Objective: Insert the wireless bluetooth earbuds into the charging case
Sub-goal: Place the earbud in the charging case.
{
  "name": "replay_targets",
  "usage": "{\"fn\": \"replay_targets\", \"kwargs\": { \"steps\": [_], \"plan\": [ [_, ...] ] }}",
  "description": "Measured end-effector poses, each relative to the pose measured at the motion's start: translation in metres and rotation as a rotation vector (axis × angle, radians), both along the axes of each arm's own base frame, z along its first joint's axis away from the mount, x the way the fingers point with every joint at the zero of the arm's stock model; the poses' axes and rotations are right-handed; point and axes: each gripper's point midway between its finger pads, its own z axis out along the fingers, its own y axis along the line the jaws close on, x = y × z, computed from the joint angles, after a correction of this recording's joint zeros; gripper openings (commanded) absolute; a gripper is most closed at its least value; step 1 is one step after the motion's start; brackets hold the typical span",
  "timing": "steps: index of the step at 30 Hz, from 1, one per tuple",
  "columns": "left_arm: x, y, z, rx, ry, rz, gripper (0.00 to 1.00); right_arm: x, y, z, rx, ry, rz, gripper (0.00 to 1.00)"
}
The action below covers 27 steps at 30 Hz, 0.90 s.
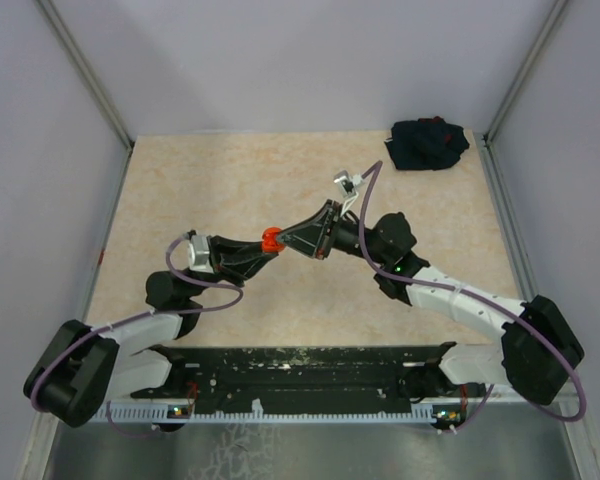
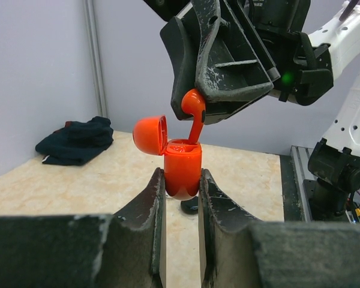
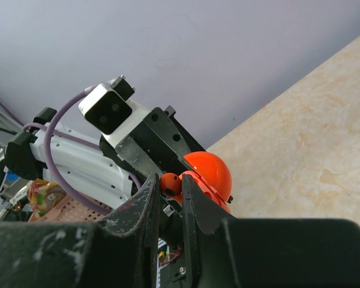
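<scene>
Beige tabletop (image 1: 230, 180) sits below the left gripper (image 2: 182, 177), which clamps the open red charging case (image 2: 183, 162); directly above, the right gripper (image 3: 170, 191) pinches a red earbud (image 2: 195, 117), stem entering. Tilt could jam it.

1. Light was bright, even and soft; only faint shadows lay on the table (image 1: 230, 180) below the red case (image 1: 271, 238).
2. Around the case the wrist views were sharp; the dark foreground beneath it was blurred.
</scene>
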Motion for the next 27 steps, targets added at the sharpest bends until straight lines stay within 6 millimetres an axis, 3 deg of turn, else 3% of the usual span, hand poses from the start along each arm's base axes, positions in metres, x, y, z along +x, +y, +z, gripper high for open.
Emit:
{"fn": "replay_targets", "kwargs": {
  "steps": [27],
  "plan": [
    [0.0005, 0.0045, 0.0055, -0.024, -0.003, 0.026, 0.00, 0.0023, 0.0034, -0.0026, 0.036, 0.033, 0.004, 0.12]
  ]
}}
